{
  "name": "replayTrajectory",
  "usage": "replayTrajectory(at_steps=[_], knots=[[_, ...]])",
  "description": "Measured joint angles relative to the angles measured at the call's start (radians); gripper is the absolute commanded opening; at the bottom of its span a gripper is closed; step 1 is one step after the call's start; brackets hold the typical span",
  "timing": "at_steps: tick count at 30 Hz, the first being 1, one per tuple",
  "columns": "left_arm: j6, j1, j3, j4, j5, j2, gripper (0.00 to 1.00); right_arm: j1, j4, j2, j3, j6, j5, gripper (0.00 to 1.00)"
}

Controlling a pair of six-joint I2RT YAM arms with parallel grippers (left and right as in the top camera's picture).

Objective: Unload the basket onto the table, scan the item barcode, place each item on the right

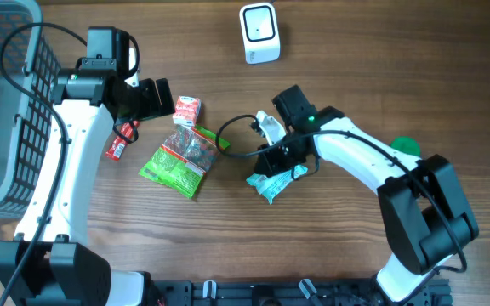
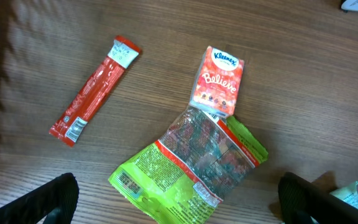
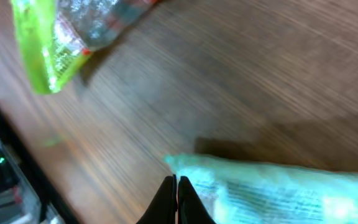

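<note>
Your right pincer (image 3: 176,184) is shut, tips at the edge of the pale mint printed plastic packet (image 3: 278,193). Can't tell if any film is actually pinched. The packet lies on the wooden table (image 1: 330,68), well apart from the white boxy scanner (image 1: 259,32). Risk: a thin-edge grip slips on lift, or the packet droops and hides the barcode. Left pincer (image 1: 165,99) is wide open and empty.

Bench (image 2: 303,93): matt wood grain. Green bag (image 2: 185,168): crinkly glossy plastic. Tissue pack (image 2: 218,81), red stick (image 2: 92,90): shiny film. Scanner (image 1: 259,32): smooth white plastic.
</note>
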Motion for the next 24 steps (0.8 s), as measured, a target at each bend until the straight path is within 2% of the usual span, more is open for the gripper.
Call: replayTrajectory(at_steps=[4,10,18,24], knots=[[0.000,0.000,0.000,0.000,0.000,0.000,1.00,0.000,0.116,0.000,-0.071,0.016,0.018,0.04],[0.000,0.000,0.000,0.000,0.000,0.000,1.00,0.000,0.130,0.000,-0.080,0.030,0.009,0.04],[0.000,0.000,0.000,0.000,0.000,0.000,1.00,-0.015,-0.032,-0.064,-0.018,0.040,-0.046,0.04],[0.000,0.000,0.000,0.000,0.000,0.000,1.00,-0.015,-0.148,-0.121,-0.002,0.042,0.021,0.04]])
